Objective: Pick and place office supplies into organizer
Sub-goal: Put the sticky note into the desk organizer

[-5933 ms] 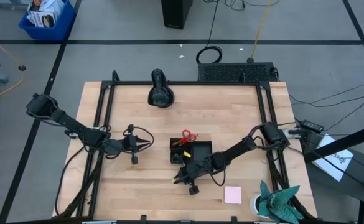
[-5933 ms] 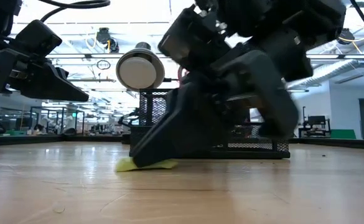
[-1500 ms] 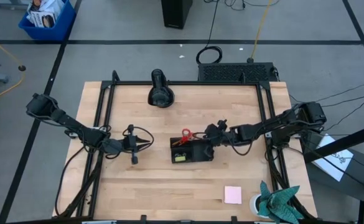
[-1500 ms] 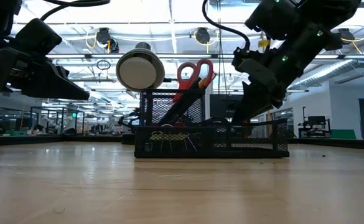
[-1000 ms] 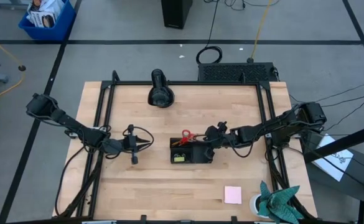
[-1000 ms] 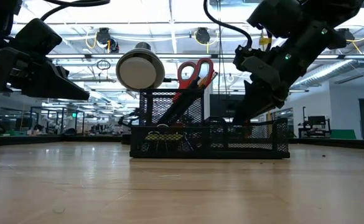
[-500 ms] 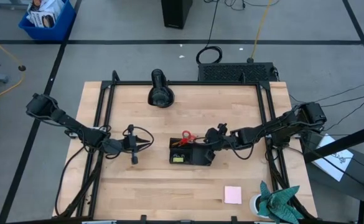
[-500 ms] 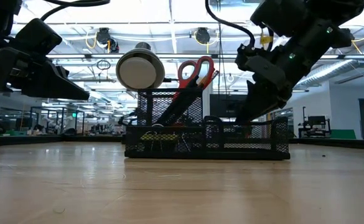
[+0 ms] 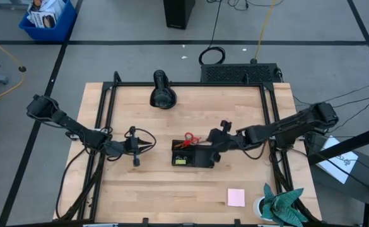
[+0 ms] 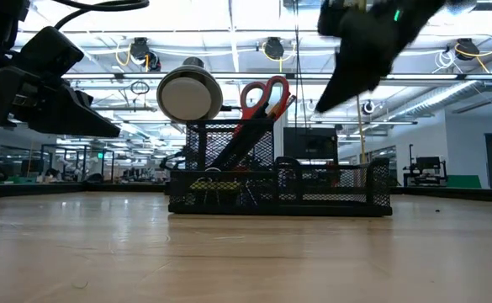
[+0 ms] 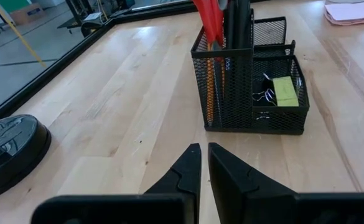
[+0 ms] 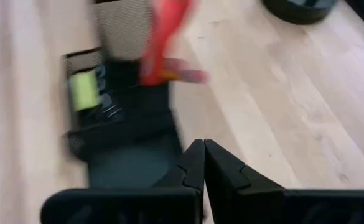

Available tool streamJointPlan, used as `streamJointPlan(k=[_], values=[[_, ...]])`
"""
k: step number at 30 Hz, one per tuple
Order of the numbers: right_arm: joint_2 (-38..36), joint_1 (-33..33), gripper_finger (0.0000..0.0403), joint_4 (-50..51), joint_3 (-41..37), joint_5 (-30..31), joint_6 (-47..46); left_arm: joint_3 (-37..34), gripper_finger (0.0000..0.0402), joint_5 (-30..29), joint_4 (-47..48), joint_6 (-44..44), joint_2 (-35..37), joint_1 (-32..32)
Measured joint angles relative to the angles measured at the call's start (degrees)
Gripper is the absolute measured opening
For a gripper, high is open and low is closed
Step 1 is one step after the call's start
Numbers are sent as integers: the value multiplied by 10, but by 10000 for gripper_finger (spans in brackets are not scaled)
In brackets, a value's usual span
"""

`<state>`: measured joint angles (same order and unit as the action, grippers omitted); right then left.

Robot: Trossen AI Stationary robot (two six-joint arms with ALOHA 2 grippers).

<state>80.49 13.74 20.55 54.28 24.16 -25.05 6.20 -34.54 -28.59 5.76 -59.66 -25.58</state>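
Black mesh organizer [image 9: 193, 154] holds scissors [image 9: 188, 138]; right fingers [image 12: 196, 163] clenched (empty); left fingers [image 11: 188, 171] nearly closed.

Black wire-mesh metal organizer [image 11: 250, 81] — pale, smooth wood-plank table [image 9: 234, 104].

Overhead down, table-level across, both wrists facing the shared organizer [image 9: 193, 155]

A black mesh organizer [image 9: 192, 155] is sitting mid-tabletop, holding upright red-handled scissors [image 10: 263, 94], binder clips [image 11: 264, 94] and a yellow-green piece [image 11: 285, 91]; a pink sticky-note pad [image 9: 236, 197] is lying apart.
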Motion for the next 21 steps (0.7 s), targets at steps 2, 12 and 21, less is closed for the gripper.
streamJointPlan(k=[2, 12, 21], values=[[0, 24, 0, 69, 44, -2, -2, 0, 37, 0, 1, 0, 0, 0], [13, 137, 0, 284, 140, -131, -138, 0, 37, 0, 1, 8, 0, 0], [57, 205, 0, 259, 99, -292, -256, 0, 37, 0, -2, 12, 0, 0]])
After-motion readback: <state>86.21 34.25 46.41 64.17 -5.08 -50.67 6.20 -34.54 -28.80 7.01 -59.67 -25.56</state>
